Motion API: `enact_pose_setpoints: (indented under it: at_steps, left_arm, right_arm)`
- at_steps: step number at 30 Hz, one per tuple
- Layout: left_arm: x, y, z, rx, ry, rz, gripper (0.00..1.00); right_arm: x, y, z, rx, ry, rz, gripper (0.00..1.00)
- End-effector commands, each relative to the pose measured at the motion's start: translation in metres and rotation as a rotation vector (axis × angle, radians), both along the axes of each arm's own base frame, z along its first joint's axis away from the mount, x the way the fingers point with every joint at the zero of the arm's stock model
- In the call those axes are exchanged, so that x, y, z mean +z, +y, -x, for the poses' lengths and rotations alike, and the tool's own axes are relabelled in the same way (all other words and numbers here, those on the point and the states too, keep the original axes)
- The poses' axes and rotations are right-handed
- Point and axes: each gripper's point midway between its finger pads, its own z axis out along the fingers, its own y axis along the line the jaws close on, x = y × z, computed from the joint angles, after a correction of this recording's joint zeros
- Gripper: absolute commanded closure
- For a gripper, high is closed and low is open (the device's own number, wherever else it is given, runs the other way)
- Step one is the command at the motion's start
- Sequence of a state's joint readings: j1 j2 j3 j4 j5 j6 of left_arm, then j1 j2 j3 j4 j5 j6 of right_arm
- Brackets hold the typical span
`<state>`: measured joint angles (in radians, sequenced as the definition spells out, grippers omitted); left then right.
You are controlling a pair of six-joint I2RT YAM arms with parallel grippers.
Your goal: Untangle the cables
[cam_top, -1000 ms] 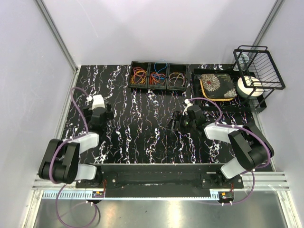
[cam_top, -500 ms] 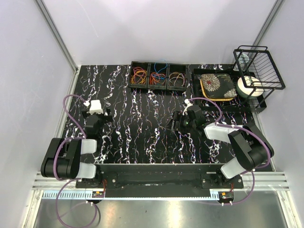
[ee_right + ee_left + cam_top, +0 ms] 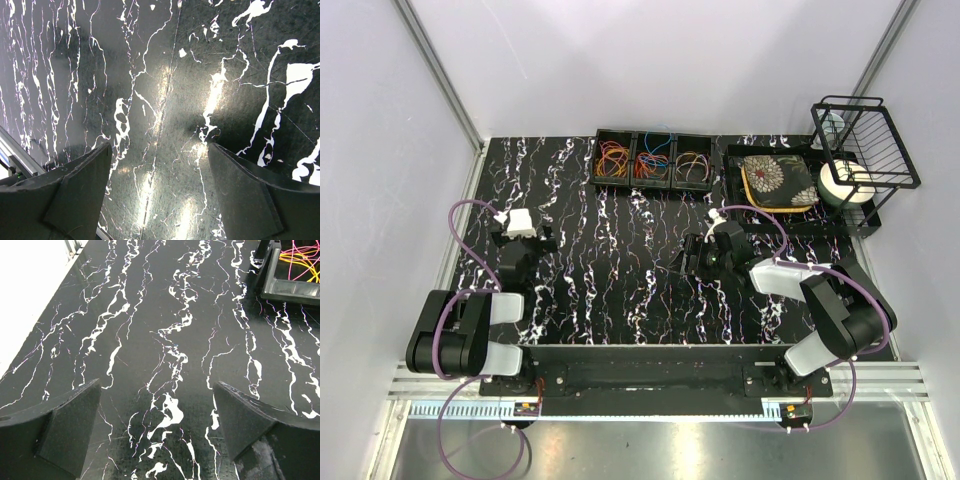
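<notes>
Over on the left, the left gripper hangs low over the black, white-veined table, its jaws spread wide apart with only bare tabletop between them. It points toward the far edge, and a corner of the compartment tray shows ahead of it to the right, well apart from the fingers.

The cables all lie in that black three-compartment tray at the far edge of the table, around the middle. The left compartment holds a bundle of orange, yellow and red loops. The middle one has red and orange loops with some blue, a blue loop poking over the back wall. The right one has orange and purplish loops. Neither gripper touches any of them.

To the right of centre, the right gripper sits close above the table, nearer than the tray and pointing left. Its jaws are also parted and hold nothing; only shiny tabletop shows between the fingers.

Further right, a shallow black tray carries a flower-patterned square plate. At the far right stands a black wire rack with a white round thing beneath it; what that is I can't make out
</notes>
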<state>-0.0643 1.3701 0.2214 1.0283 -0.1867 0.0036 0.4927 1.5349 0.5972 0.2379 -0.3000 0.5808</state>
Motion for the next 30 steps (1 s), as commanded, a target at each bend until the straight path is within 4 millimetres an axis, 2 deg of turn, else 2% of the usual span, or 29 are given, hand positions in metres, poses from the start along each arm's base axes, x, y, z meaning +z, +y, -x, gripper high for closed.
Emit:
enact_pose_setpoints:
  at_steps: [1, 25, 30]
  left_arm:
    - [0.023, -0.002, -0.007, -0.011, -0.09, -0.002, 0.01]
    - [0.023, -0.001, -0.007, -0.008, -0.09, -0.001, 0.01]
    - [0.023, -0.001, -0.007, -0.008, -0.092, 0.0, 0.01]
  right_arm:
    - [-0.006, -0.001, -0.002, 0.002, 0.014, 0.029, 0.16]
    - [-0.001, -0.003, -0.004, -0.014, -0.007, 0.031, 0.17]
    - [0.007, -0.014, -0.004, -0.053, -0.029, 0.07, 0.18]
